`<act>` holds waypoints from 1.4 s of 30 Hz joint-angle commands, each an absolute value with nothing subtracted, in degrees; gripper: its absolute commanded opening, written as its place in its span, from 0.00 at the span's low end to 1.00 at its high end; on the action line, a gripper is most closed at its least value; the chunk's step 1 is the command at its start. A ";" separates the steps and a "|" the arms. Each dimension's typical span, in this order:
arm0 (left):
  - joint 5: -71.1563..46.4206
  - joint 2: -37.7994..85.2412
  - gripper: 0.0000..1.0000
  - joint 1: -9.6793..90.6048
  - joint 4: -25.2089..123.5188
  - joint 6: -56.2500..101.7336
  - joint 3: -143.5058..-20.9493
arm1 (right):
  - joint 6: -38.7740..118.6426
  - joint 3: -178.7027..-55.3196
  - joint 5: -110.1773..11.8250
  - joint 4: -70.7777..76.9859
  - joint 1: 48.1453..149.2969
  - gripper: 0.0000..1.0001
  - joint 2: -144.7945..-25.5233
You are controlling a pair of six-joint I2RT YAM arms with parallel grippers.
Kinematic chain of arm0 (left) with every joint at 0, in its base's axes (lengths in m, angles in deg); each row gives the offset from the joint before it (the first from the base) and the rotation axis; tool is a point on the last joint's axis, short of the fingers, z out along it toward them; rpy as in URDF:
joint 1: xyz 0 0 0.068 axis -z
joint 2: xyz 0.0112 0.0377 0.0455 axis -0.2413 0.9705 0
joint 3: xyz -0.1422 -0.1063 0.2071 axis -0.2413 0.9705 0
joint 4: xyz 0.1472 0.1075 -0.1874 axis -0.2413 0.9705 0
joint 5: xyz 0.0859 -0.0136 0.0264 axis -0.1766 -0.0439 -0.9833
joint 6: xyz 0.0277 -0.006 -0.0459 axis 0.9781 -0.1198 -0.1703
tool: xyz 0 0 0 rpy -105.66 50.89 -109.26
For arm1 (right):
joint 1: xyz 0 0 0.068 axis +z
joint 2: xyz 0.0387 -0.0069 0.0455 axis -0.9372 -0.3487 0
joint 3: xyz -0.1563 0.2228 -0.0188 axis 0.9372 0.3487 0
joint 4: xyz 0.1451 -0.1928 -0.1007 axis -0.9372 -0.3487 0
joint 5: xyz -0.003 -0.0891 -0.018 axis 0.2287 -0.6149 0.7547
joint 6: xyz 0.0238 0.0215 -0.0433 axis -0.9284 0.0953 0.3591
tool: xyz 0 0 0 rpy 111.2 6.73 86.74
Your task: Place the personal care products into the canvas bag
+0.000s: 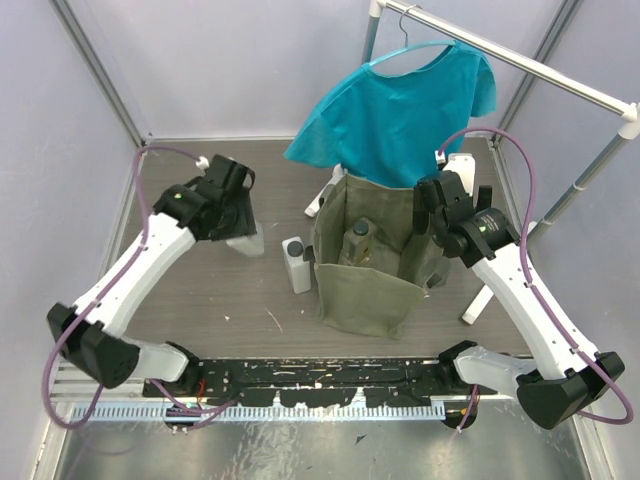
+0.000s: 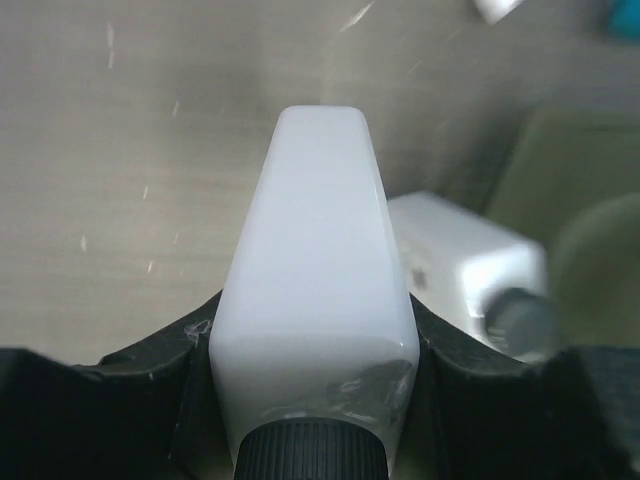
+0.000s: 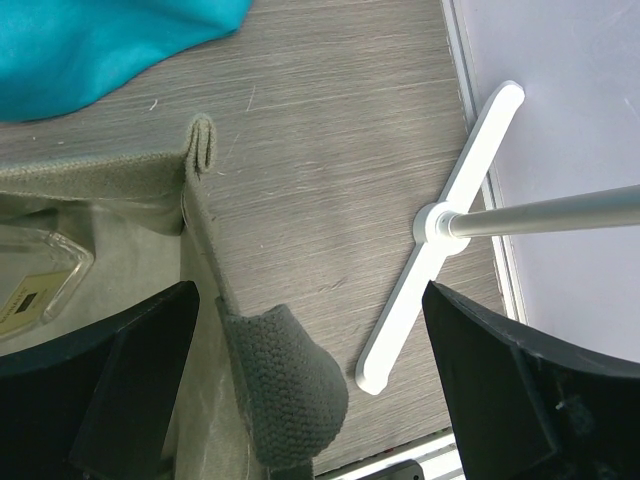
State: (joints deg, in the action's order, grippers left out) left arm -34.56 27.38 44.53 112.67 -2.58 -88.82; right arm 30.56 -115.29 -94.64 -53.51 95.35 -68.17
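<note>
Bottles counted: three are seen; a fourth cannot be made out.
Held white bottle (image 2: 315,250): one, rectangular with rounded edges, smooth opaque plastic, topped by a dark ribbed round cap (image 2: 310,455); it is carried just left of the standing white bottle.
Standing white bottle (image 1: 297,266): one, of the same shape and finish, dark-capped, set upright on the table (image 1: 200,300) just beside the bag's left wall.
Clear bottle (image 3: 38,275): one, transparent and yellowish with a small label, lodged inside the bag.
Canvas bag (image 1: 368,285): one, boxy, olive-green woven fabric, stood open on the table between the arms; a short knitted-looking handle (image 3: 290,390) is folded over its right rim.
Left gripper (image 2: 314,360): its two black fingers are clamped on the flat sides of the held white bottle.
Right gripper (image 3: 310,385): its two black fingers (image 3: 110,385) are spread wide apart, with the bag's rim and handle seen between them; contact with the fabric cannot be told.
Teal shirt (image 1: 400,110): one, thin and smooth, hung on a hanger behind the bag.
Rack foot (image 3: 440,225): one white bar with rounded ends, crossed by a grey metal tube, to the right of the bag.
Table surface: grey wood-grain, scuffed.
</note>
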 commanded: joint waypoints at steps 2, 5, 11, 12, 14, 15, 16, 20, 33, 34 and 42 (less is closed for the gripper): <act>-34.01 18.25 0.00 45.03 96.69 7.95 -98.42 | 29.78 -115.59 -95.94 -50.84 95.08 1.00 -66.44; -31.24 18.45 0.00 45.74 89.62 11.56 -101.23 | 29.86 -115.74 -95.77 -50.30 95.13 1.00 -66.94; -26.27 19.62 0.00 52.17 77.14 18.06 -105.28 | 29.71 -117.31 -96.79 -50.35 95.02 1.00 -67.90; -26.40 20.18 0.00 54.81 76.02 19.19 -106.36 | 29.44 -117.53 -97.46 -50.35 95.02 1.00 -67.83; -26.35 22.08 0.00 58.81 74.18 21.20 -108.46 | 29.03 -117.95 -98.90 -50.33 95.07 1.00 -67.57; -26.09 23.06 0.00 60.57 73.16 22.21 -109.44 | 28.86 -118.18 -99.44 -50.34 95.04 1.00 -67.36; -25.71 23.71 0.00 62.47 72.26 23.52 -110.23 | 28.70 -118.40 -99.91 -50.34 95.05 1.00 -67.04; -22.59 25.65 0.00 68.00 69.58 27.18 -113.20 | 28.01 -118.39 -101.27 -50.12 95.07 1.00 -65.27; -12.85 34.27 0.00 71.02 70.02 26.69 -108.86 | 26.93 -125.39 -100.50 -52.46 94.74 1.00 -65.08; -12.24 35.50 0.00 71.35 70.09 27.24 -109.42 | 27.09 -126.12 -100.60 -52.62 94.74 1.00 -65.22; -9.42 45.02 0.00 74.56 81.79 35.40 -123.03 | 28.12 -126.55 -102.39 -52.78 94.67 1.00 -64.63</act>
State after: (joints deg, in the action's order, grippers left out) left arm -12.49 45.61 72.90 84.12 30.53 -113.12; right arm 28.01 -125.38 -100.08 -53.49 94.96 -65.42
